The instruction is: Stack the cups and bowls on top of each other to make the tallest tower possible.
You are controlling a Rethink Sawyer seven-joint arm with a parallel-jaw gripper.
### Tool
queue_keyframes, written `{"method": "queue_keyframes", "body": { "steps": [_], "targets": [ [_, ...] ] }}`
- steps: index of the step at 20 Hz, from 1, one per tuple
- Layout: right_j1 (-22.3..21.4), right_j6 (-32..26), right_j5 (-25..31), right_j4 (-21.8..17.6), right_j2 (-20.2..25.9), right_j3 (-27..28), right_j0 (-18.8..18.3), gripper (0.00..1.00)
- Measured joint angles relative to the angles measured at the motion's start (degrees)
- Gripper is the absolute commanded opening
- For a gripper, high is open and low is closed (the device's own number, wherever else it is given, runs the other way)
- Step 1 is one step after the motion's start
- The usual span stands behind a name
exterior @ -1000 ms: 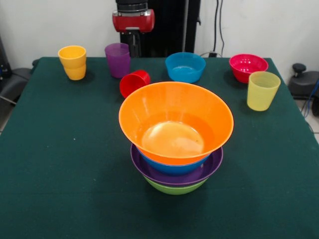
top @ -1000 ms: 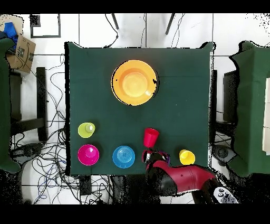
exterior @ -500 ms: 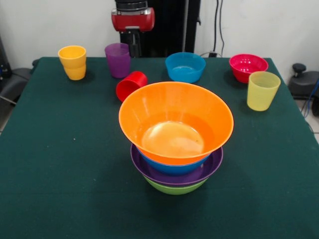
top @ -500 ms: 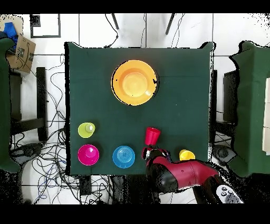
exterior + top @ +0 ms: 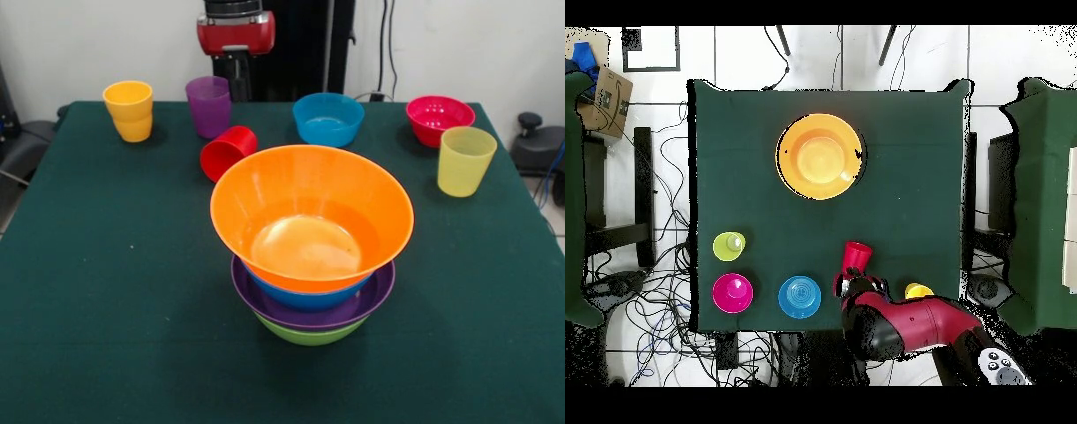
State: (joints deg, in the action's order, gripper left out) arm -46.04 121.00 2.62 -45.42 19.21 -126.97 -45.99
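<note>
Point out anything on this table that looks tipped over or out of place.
One thing: the red cup lies on its side, mouth toward the camera in the front view, between the purple cup and the tower. The other cups and the small bowls stand upright, and the tower's bowls sit nested and level.

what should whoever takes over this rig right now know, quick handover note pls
Gripper: not clearly seen; the red arm and black fingers show, at the robot's edge of the table, over the purple cup. Open or shut cannot be told.
Done: the tower stands near the table's middle: green bowl at the bottom, then purple, blue, and the wide orange bowl on top.
Loose: red cup lying on its side beside the purple cup; orange-yellow cup, pale yellow cup, small blue bowl and red-pink bowl all upright on the cloth.
Left: all four cups and both small bowls still to go on the tower.
</note>
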Motion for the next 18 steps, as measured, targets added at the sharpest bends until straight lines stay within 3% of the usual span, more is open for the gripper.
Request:
{"method": "queue_keyframes", "body": {
  "steps": [6, 18],
  "targets": [
    [0.0, 0.0, 0.1, 0.0, 0.9, 0.0, -2.2, 0.0],
    [-0.5, 0.0, 3.0, -1.0, 5.9, -0.5, -15.6, 0.0]
  ]
}}
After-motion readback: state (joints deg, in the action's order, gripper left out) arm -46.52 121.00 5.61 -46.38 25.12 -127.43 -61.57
